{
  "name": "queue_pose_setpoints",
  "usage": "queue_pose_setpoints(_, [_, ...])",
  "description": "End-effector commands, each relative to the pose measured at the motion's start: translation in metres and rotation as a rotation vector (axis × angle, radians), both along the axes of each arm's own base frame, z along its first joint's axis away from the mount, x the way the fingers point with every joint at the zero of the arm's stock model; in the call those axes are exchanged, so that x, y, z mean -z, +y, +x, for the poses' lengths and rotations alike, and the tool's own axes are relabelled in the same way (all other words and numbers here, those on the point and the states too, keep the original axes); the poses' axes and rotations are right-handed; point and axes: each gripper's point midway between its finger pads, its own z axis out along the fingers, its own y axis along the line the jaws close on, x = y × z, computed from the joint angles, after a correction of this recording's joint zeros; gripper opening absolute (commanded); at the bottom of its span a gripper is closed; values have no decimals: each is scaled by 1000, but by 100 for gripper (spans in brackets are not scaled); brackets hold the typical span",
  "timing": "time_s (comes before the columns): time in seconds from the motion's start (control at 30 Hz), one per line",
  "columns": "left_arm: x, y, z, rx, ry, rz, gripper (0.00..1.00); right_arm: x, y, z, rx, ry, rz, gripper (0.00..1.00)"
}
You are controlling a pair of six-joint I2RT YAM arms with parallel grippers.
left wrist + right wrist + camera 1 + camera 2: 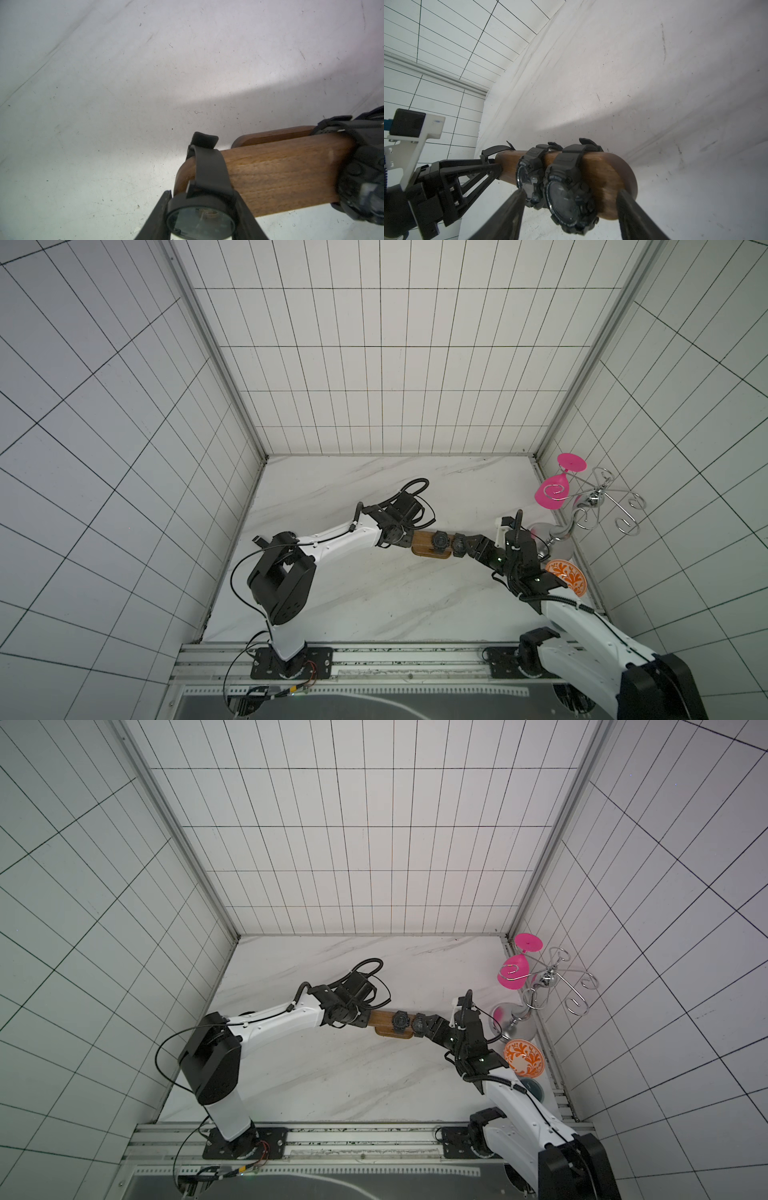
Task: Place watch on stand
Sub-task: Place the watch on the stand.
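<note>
The wooden stand [424, 544] lies across the middle of the table; its bar [280, 174] carries two chunky black watches [440, 540] [459, 546]. A slim round black watch [200, 220] sits between the fingers of my left gripper [202, 193], which is shut on its case. Its strap [209, 166] loops over the bar's left end. My right gripper [570, 192] stands open at the bar's right end, its fingers straddling the nearer chunky watch [571, 187]. Both top views show the grippers at opposite ends of the stand [382, 1020].
A silver wire glass rack [598, 506] holding a pink glass [552, 493] stands at the right wall. An orange patterned bowl [567, 574] sits just behind my right arm. Tiled walls close in the table on three sides.
</note>
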Motion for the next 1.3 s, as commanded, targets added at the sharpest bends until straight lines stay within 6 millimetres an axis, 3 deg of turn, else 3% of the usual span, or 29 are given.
queue_pose_setpoints(0.0, [-5, -7, -3, 11, -26, 13, 48, -46, -2, -4, -1, -77, 85, 0])
queue_pose_setpoints(0.13, [-5, -8, -3, 12, -28, 16, 48, -46, -2, -4, 0, -75, 83, 0])
queue_pose_setpoints(0.5, [-7, -6, -2, 3, -17, 20, 35, -40, -2, -1, 15, -60, 64, 0])
queue_pose_setpoints(0.67, [-6, -1, 2, -33, 7, 22, 35, -29, -7, 14, 111, -54, -95, 1])
queue_pose_setpoints(0.9, [9, 13, 17, -141, 118, 133, 34, -23, -23, 25, 224, -103, -285, 43])
queue_pose_setpoints(1.07, [22, 28, 29, -206, 206, 216, 34, -15, -37, 33, 292, -117, -409, 56])
queue_pose_setpoints(1.27, [35, 57, 44, -252, 345, 304, 33, 11, -75, 55, 431, -70, -544, 67])
